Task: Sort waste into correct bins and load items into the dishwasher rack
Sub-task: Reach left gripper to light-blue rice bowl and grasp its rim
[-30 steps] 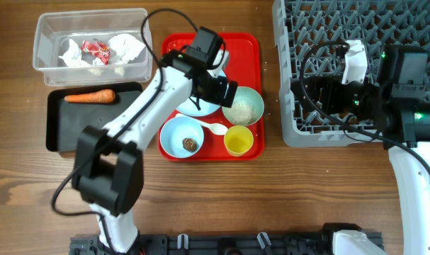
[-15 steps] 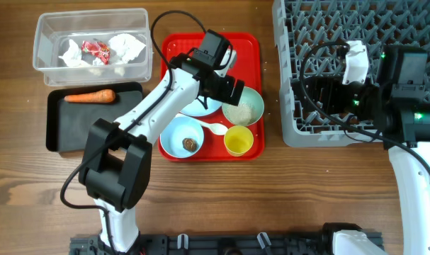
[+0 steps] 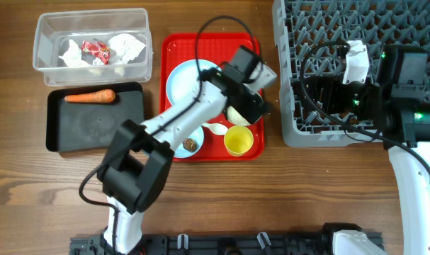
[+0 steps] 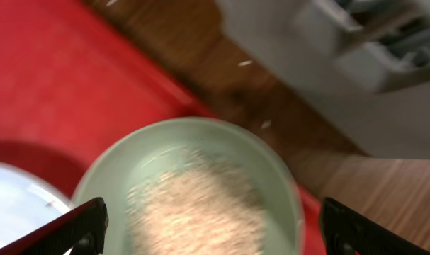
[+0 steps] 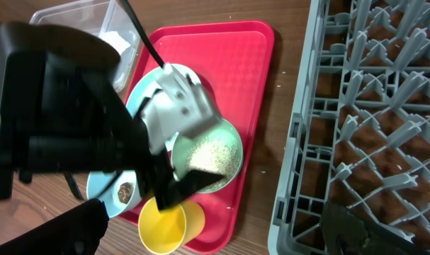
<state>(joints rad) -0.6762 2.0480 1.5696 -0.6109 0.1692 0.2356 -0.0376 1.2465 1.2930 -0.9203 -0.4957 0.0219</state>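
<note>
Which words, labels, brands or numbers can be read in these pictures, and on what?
None can be read.
The red wrapper in the clear tub may carry print, but it is too small to tell.
The red tray, dishwasher rack and yellow cup show no lettering.

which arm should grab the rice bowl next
Left. The left gripper hovers directly over the rice bowl on the red tray, fingers open on either side of it. The right gripper sits over the dishwasher rack, off the tray.
</note>
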